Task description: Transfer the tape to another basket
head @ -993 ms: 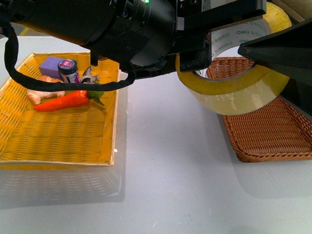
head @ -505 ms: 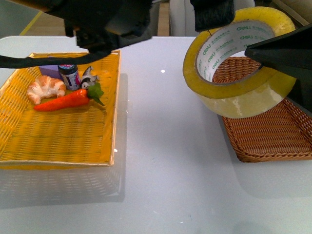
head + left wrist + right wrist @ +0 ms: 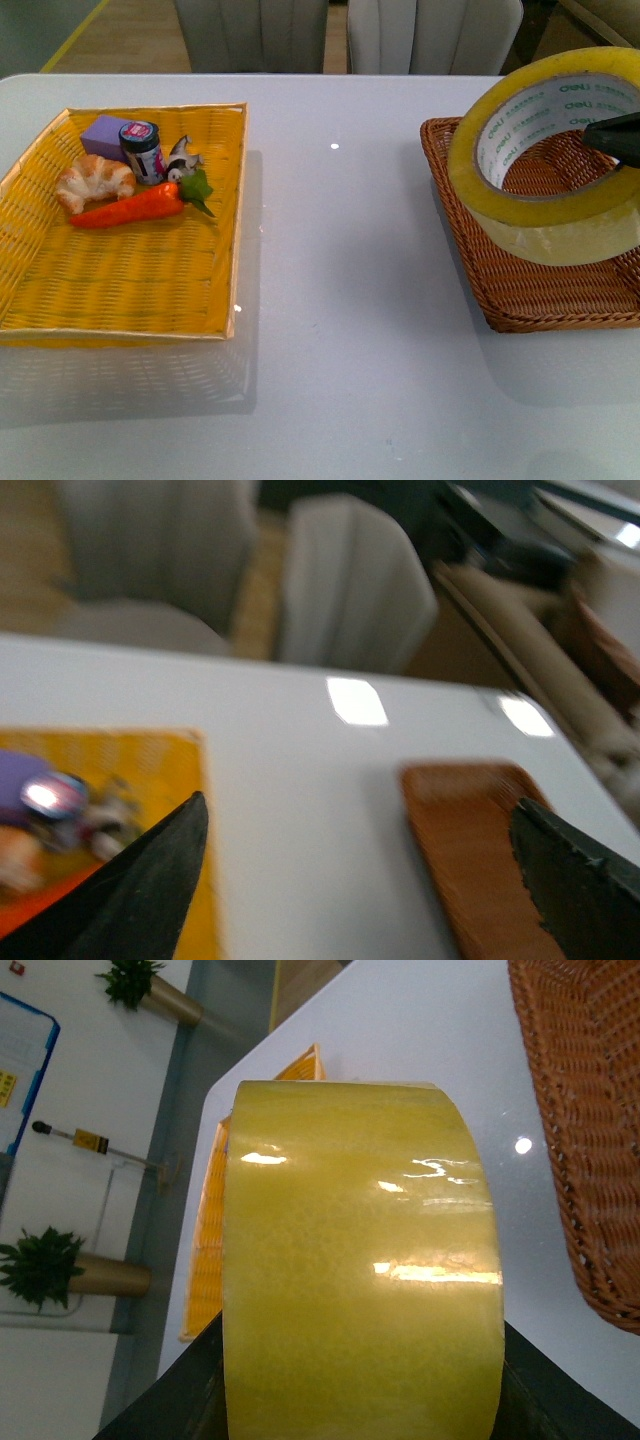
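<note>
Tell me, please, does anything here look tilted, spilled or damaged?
Nothing is spilled or damaged. Only the tape stands out: the right end effector holds it tilted by the brown basket, not yet laid down. The yellow tray looks tidy.

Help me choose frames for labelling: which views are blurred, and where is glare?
Left wrist view: motion-blurred throughout, with two bright light reflections on the table. Right wrist view: sharp, with glare streaks across the tape. Front view: sharp, one small glint on the table, a soft shadow in front of the basket.
</note>
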